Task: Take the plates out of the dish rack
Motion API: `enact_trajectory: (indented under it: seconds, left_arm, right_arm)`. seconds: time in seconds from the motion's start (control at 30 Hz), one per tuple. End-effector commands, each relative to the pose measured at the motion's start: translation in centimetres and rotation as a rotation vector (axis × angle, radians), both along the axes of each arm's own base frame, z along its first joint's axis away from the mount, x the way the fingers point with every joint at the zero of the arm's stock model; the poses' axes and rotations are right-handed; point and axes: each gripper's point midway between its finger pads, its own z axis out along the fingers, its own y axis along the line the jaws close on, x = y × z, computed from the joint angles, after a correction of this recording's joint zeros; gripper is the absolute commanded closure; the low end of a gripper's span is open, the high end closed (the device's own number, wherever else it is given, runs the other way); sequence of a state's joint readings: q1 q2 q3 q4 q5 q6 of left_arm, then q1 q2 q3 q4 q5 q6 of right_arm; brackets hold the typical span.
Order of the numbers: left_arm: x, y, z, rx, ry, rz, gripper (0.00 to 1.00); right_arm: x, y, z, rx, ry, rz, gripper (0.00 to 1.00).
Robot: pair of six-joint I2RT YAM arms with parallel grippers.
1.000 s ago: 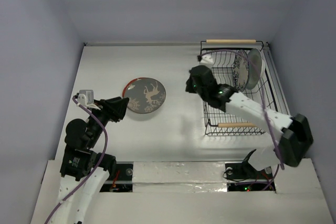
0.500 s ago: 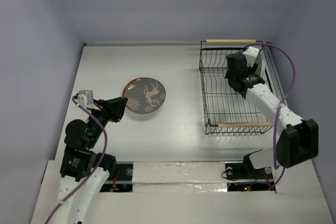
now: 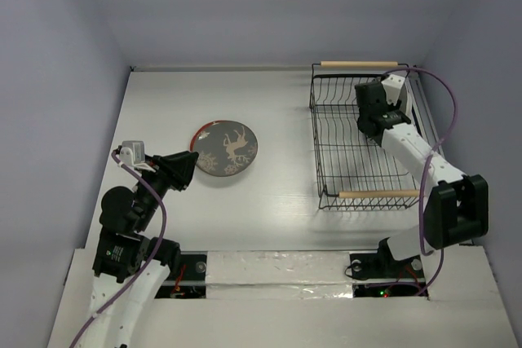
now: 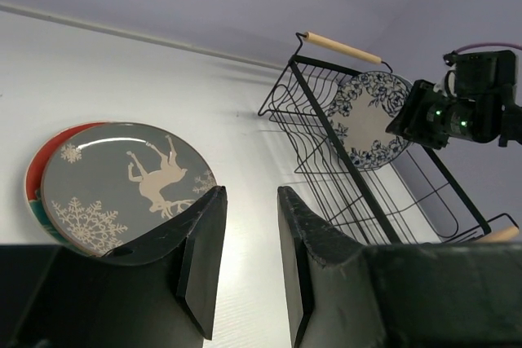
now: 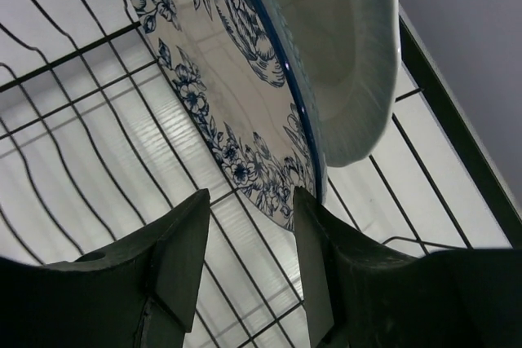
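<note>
The dish rack stands at the right of the table. In it, on edge, are a white plate with a blue flowered rim and a pale green plate just behind it. My right gripper is open inside the rack, its fingers on either side of the blue-rimmed plate's lower edge, gripping nothing. A dark grey plate with a deer lies flat on the table on top of a red-and-blue plate. My left gripper hovers just left of that stack, open narrowly and empty.
The rack has light wooden handles at its far end and near end. A purple cable loops off the right arm over the rack's right side. Walls close in the table at the back and on both sides.
My right arm swung from the rack's left edge to the plates at its back right, and its jaws opened. The left arm and the stacked plates have not moved.
</note>
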State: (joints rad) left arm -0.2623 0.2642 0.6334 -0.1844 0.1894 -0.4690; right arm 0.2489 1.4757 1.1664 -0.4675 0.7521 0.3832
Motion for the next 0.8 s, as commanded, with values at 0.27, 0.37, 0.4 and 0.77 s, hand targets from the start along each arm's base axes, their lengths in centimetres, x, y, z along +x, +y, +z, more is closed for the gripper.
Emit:
enact_trajectory:
  seconds: [0.27,0.37,0.4,0.77]
  left_arm:
    - [0.0,-0.1,1.0,-0.008,-0.044,-0.004,0.71]
    - [0.0,0.0,0.9,-0.009,-0.040,0.001,0.71]
    - [0.0,0.0,0.9,-0.007,-0.041,-0.001,0.71]
    - [-0.1,0.1,1.0,-0.007,-0.044,0.003,0.71]
  right_arm:
    - [-2.3,-0.3,8.2,0.084,-0.244,0.044,0.49]
    - [-2.2,-0.8,7.3,0.055,-0.207,0.011,0.44]
    - [-2.0,-0.8,6.8,0.053,-0.192,0.014,0.40]
    - [0.2,-1.9,3.9,-0.043,-0.081,-0.054,0.47]
